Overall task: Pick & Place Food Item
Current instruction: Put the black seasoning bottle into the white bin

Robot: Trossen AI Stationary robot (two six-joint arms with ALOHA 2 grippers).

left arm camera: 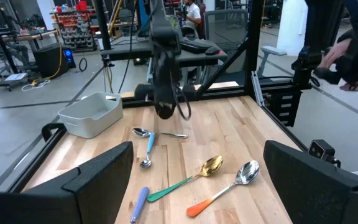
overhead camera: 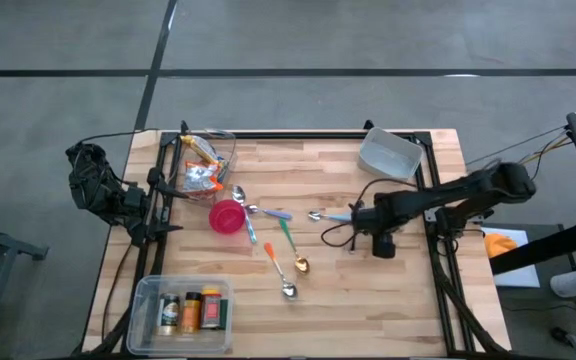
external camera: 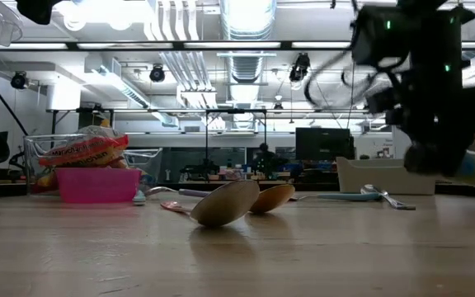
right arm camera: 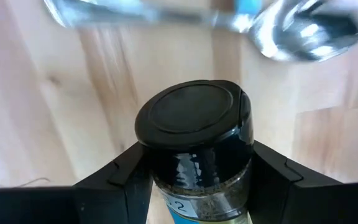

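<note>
Your right gripper is pinching a small spice jar with a black lid, its two fingers pressed against the glass on either side just below the lid, with the gripper pointing straight down at the wooden table. In the high view you find that gripper right of the table's middle, with a silver spoon and a blue-handled spoon lying just to its left; the wrist view shows a spoon bowl on the wood beyond the jar's lid. Your left gripper waits above the table's left side with its fingers spread wide, holding nothing. Near the left front corner you have a clear plastic bin holding three more spice jars side by side. At the far left stands a clear container with snack packets in it, and a pink bowl sits just in front of it. A purple-handled spoon, a green-handled spoon with a gold bowl and an orange-handled spoon lie scattered around the table's middle. A grey tub rests at the far right edge, well apart from the held jar.
</note>
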